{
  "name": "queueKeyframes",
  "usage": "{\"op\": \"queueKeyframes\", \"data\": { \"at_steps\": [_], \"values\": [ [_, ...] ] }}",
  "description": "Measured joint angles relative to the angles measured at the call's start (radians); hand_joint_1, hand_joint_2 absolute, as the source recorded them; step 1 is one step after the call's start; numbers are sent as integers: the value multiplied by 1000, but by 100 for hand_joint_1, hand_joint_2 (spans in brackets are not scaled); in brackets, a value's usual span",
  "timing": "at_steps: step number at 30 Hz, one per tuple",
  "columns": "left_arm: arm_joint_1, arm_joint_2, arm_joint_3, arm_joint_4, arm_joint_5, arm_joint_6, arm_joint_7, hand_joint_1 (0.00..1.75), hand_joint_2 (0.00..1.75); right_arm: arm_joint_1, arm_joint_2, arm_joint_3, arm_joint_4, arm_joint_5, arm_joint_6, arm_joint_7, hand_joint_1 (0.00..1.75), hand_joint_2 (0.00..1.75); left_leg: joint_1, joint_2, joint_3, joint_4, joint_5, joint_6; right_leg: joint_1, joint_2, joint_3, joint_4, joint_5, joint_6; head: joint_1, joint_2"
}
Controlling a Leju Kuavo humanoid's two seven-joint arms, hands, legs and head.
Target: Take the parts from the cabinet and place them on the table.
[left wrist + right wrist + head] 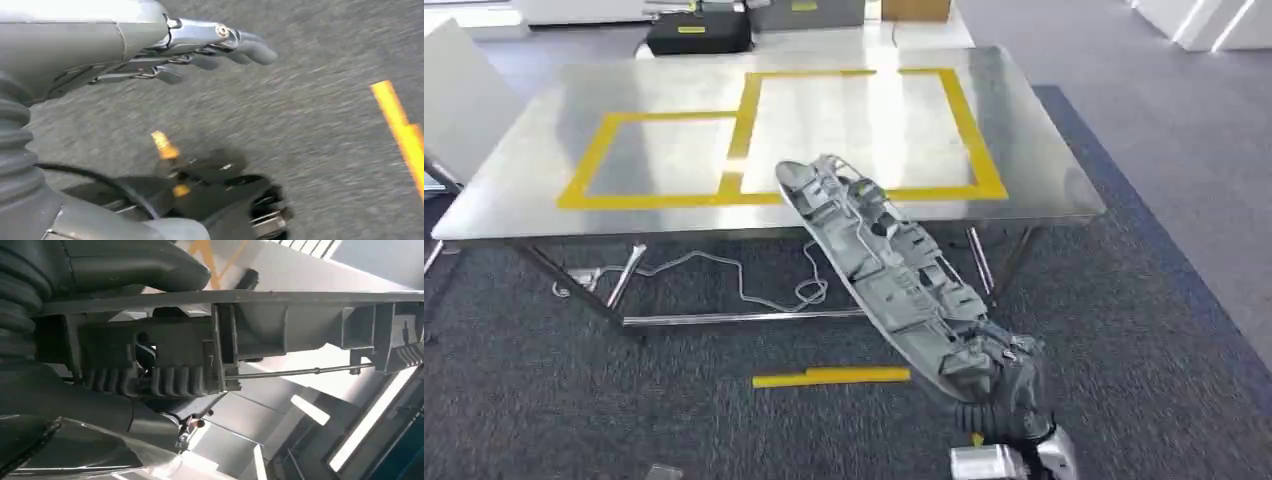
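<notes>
My right hand [999, 375] grips one end of a long grey plastic part [879, 255] with many ribs and clips. The part slants up and away from the hand, and its far end overlaps the near edge of the steel table [524, 160]. The right wrist view looks along the same part [280, 325] from close by, with my thumb [140, 262] lying over its edge. My left hand [200, 47] hangs over the grey carpet, fingers stretched out and apart, holding nothing.
Yellow tape outlines two rectangles [969, 125] on the tabletop. A yellow strip [829, 377] lies on the carpet in front of the table, and a white cable [744, 290] trails under it. A black case [696, 32] stands behind the table.
</notes>
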Motion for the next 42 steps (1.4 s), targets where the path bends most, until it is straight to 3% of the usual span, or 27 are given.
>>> {"op": "queueKeyframes", "data": {
  "at_steps": [2,4,6,7,9,10,11,12,13,14,15,18,19,21,22,23,25,26,27,30,32,34,36,37,39,41,42],
  "values": [
    [-2,0,0,0,0,0,0,0,175,-1,8,-5,-10,0,-1,-1,175,175,1,-1,27,-54,-54,25,1,-4,13,-14,6,13,6,1],
    [0,-1,1,0,0,1,-1,0,175,0,11,-10,-11,1,-1,0,175,175,9,-9,54,-81,-58,34,1,-3,-8,21,38,30,6,1],
    [8,-2,2,0,0,1,-2,0,175,-1,11,-13,-10,1,-1,0,175,175,9,-11,99,-114,-67,44,4,0,-87,164,56,20,16,1],
    [9,-3,3,0,0,1,-2,0,175,-1,11,-13,-9,2,-1,-1,175,175,8,-14,118,-127,-75,47,7,1,-138,232,29,20,15,1],
    [12,-3,3,0,0,1,-2,0,175,-1,11,-14,-9,1,-1,-1,175,175,7,-20,158,-145,-94,50,13,1,-218,292,-74,18,16,1],
    [13,-3,3,0,0,1,-2,0,175,1,11,-15,-9,1,-1,0,175,175,7,-23,177,-148,-105,50,14,1,-242,284,-96,17,17,1],
    [14,-4,3,0,0,1,-2,0,175,2,11,-16,-9,0,-1,0,175,175,7,-27,196,-149,-117,50,15,1,-257,254,-87,16,16,1],
    [13,-4,4,0,0,1,-2,0,175,4,11,-16,-9,1,-1,0,175,175,6,-30,218,-149,-134,49,15,1,-262,195,-39,11,18,1],
    [13,-4,4,0,0,1,-2,0,175,4,11,-16,-9,0,-1,0,175,175,6,-30,238,-149,-150,47,15,1,-262,129,42,4,17,1],
    [18,-4,4,1,0,1,-2,0,175,6,11,-15,-8,1,-1,0,175,175,6,-31,242,-152,-166,43,16,0,-267,65,174,-1,19,1],
    [14,-4,5,2,0,1,-2,0,175,10,11,-15,-8,1,-1,-2,175,175,1,-33,261,-133,-183,39,19,1,-282,34,218,-2,16,0],
    [6,-5,6,2,0,1,-2,0,175,8,15,-16,-14,0,0,1,175,175,1,-34,278,-139,-183,19,23,2,-251,36,195,-23,19,1],
    [0,-3,6,1,0,1,-2,0,175,10,18,-19,-14,-1,-2,0,175,175,0,-33,261,-96,-170,13,15,4,-228,29,191,-28,16,1],
    [-6,-5,6,1,0,1,-3,0,175,10,21,-24,-15,-2,-15,-9,175,175,3,-18,177,53,-127,0,13,-1,-191,15,170,-37,10,1],
    [-7,-5,6,1,0,1,-3,0,175,8,23,-25,-15,-2,-20,-14,175,175,7,-16,120,126,-143,-6,13,0,-175,11,159,-39,13,1],
    [-6,-5,6,1,1,1,-3,0,175,9,24,-26,-15,-7,-24,-17,175,175,10,-15,70,173,-193,-10,13,1,-156,7,145,-41,12,1],
    [0,-4,6,1,3,1,-3,0,175,11,26,-31,-15,-10,-27,1,175,175,12,-15,15,182,-288,-13,13,6,-119,6,116,-40,12,1],
    [2,-4,8,1,5,1,-3,0,175,11,27,-34,-14,-11,-27,15,175,175,12,-14,1,163,-307,-11,13,9,-98,6,100,-39,11,1],
    [3,-4,10,1,8,1,-5,0,175,11,27,-40,-13,-18,-27,24,175,175,11,-14,-3,119,-289,-8,13,9,-74,5,83,-35,13,1],
    [13,-3,16,2,9,1,-8,0,175,11,30,-54,-6,-62,-26,23,175,175,-1,-8,-23,-55,-25,13,17,11,-14,13,33,-25,12,0],
    [18,-3,21,1,9,2,-10,0,175,13,35,-66,-6,-97,-27,17,175,175,-6,-10,-4,-51,-26,23,15,16,-5,-13,-1,-10,16,1],
    [12,-6,23,1,9,4,-13,0,175,13,44,-89,-11,-141,-31,15,175,175,-6,-16,27,-80,-36,43,16,14,24,13,33,6,13,1],
    [8,-7,27,1,9,5,-15,0,175,9,45,-109,-14,-167,-33,3,175,175,0,-18,65,-92,-41,54,14,11,-28,98,41,11,23,1],
    [6,-8,30,1,9,5,-15,0,175,10,46,-119,-16,-184,-33,-5,175,175,0,-19,74,-95,-53,58,14,11,-81,169,32,11,26,1],
    [7,-10,31,1,10,5,-16,0,175,14,46,-137,-22,-204,-32,-12,175,175,0,-19,101,-95,-76,58,14,10,-189,276,-52,20,25,1],
    [9,-12,34,1,10,10,-16,0,175,18,46,-153,-22,-214,-29,-12,175,175,-1,-23,140,-96,-108,58,16,10,-249,267,-132,21,26,1],
    [9,-12,37,1,11,13,-16,0,175,20,47,-159,-22,-215,-27,-14,175,175,-2,-25,159,-96,-123,57,17,10,-264,235,-129,16,27,1]
  ]
}}
